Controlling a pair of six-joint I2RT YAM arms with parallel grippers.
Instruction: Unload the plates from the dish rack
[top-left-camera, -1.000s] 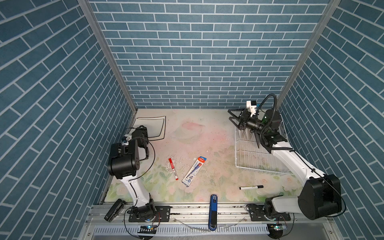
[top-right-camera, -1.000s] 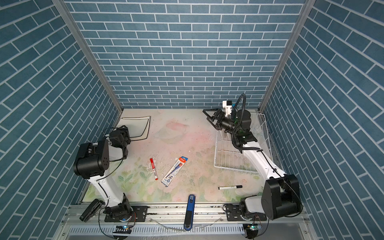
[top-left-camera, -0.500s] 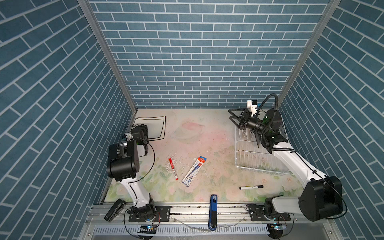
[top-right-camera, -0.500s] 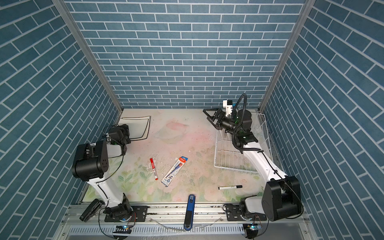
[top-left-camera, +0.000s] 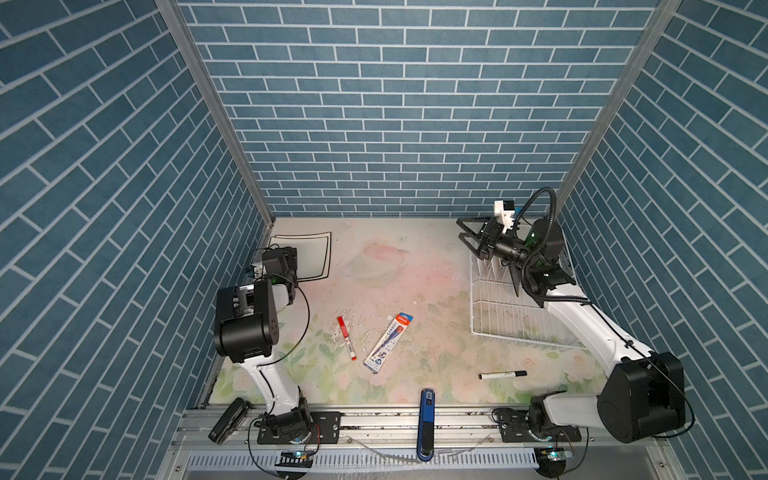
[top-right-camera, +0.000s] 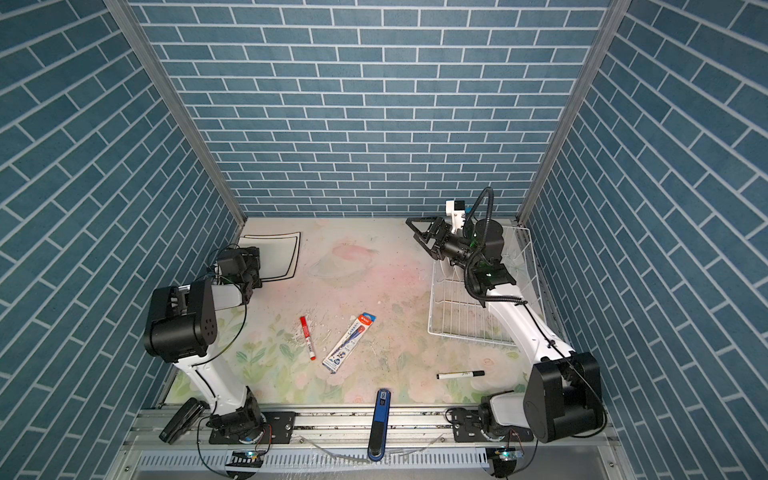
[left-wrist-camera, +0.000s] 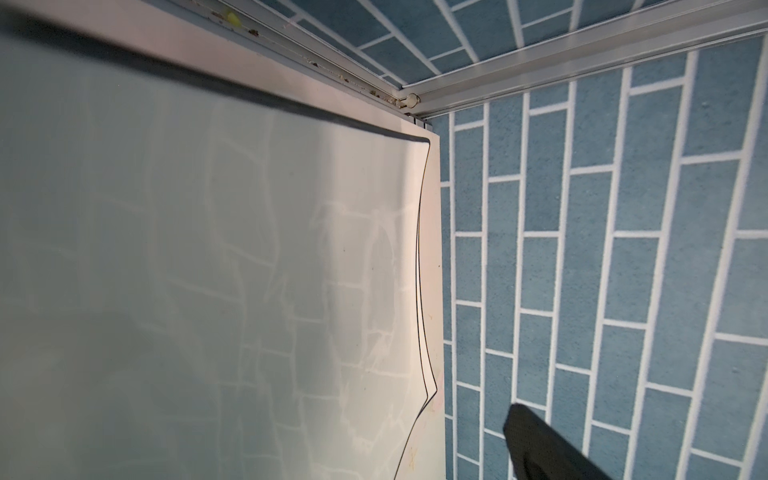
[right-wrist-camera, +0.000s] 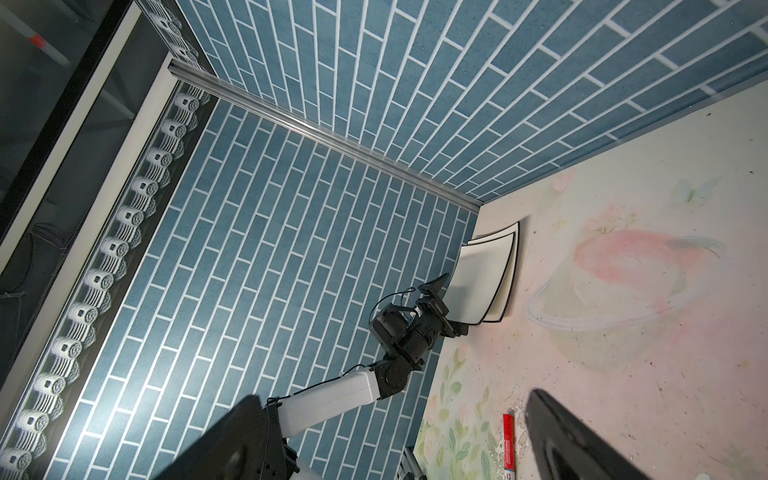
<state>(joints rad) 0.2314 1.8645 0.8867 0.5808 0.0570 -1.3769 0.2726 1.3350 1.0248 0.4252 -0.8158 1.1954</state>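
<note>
While your dish rack sits along the right edge of the tabletop, your right gripper hovers wide and empty at its far end. At the far left corner, your left gripper gapes wide at the two stacked plates.

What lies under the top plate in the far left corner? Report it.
A second plate, its black rim peeking out past the top plate. Its middle is covered; anything lower is hidden.

The left arm hides a corner of the plates, the right arm part of the dish rack.
</note>
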